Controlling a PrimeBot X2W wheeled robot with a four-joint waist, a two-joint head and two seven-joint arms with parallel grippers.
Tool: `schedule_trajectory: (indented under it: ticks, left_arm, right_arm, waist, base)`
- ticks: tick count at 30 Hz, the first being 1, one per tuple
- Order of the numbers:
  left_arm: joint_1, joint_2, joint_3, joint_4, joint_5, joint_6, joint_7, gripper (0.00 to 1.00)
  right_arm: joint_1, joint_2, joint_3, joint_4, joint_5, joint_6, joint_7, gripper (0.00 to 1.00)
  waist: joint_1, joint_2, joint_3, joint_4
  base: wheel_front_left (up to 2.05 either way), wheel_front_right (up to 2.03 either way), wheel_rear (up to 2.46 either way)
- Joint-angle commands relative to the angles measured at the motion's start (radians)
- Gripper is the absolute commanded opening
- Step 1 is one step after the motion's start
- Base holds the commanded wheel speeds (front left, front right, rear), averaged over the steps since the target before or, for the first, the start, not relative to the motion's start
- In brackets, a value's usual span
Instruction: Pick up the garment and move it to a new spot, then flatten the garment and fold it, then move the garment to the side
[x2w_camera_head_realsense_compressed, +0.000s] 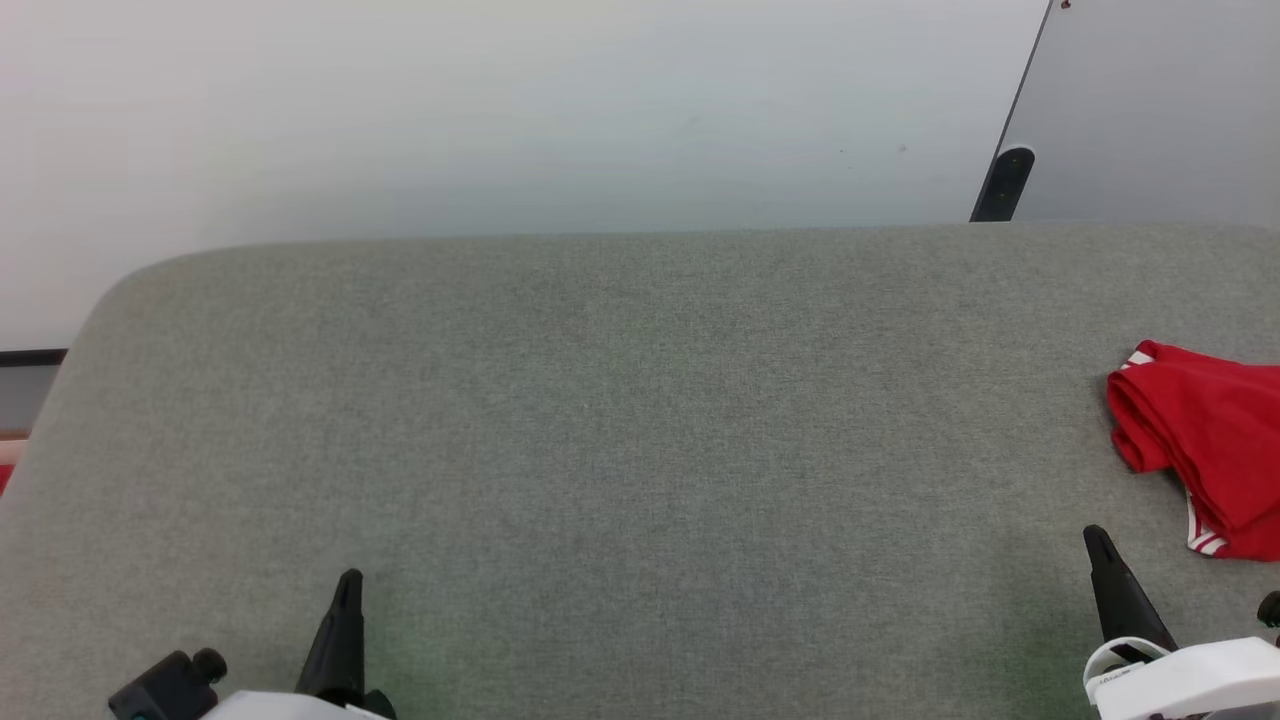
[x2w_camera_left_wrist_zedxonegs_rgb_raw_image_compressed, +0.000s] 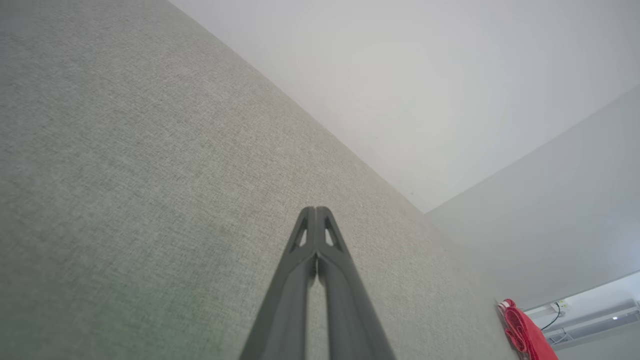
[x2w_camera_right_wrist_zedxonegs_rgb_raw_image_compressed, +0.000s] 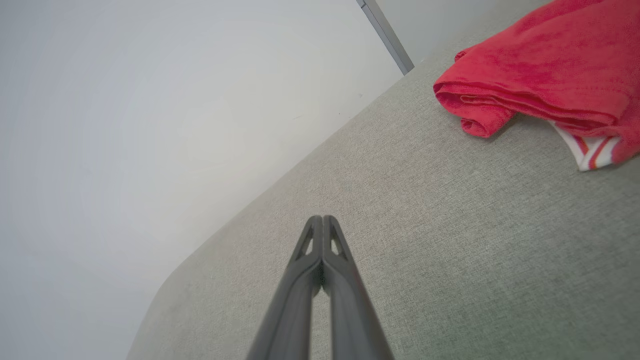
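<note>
Left fingers (x2w_camera_head_realsense_compressed: 340, 640) pressed together, nothing in them, at 7 o'clock in the head view, tips pointing to 12. They hang low over bare grey fabric counter (x2w_camera_head_realsense_compressed: 620, 420). The left wrist view shows the same: tips touching, with cloth only far off at 4 o'clock.

Counter middle is open, which reads as the work area for flattening and folding.

Right fingers (x2w_camera_head_realsense_compressed: 1120, 600) are also together and hold nothing. They sit at 5 o'clock, tips to 12, near the garment (x2w_camera_head_realsense_compressed: 1210, 440) but not touching it.

The garment sits at 3 to 4 o'clock, against the right side of the counter and cut by the frame edge. It's red, bunched in loose layered folds, with white-and-red striped trim poking out at its 6 o'clock end. No lettering on show. In the right wrist view it lies at 1 to 2 o'clock, past the tips.

My read: both arms are in a neutral pose, so no grasp is under way. The pile is too rumpled to say whether it's awaiting pickup or already set aside. If it's a pickup, the right arm is the obvious one and must spread its fingers first.
</note>
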Motion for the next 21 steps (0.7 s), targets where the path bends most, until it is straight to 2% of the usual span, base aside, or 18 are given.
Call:
schedule_trajectory:
  ticks: [1, 21]
  left_arm:
    - [-0.023, 0.001, 0.009, -0.008, -0.031, -0.009, 0.006, 0.00]
    - [-0.065, -0.022, 0.038, 0.020, -0.248, -0.021, 0.071, 0.00]
  right_arm:
    - [-0.029, 0.001, -0.008, -0.009, 0.032, 0.000, 0.005, 0.00]
    - [-0.053, 0.028, -0.032, 0.012, 0.241, -0.001, 0.045, 0.00]
  waist:
    - [0.0000, -0.0001, 0.000, 0.000]
    - [0.0000, -0.0001, -0.006, -0.005]
  base:
    - [0.00, 0.00, 0.00]
    - [0.00, 0.00, 0.00]
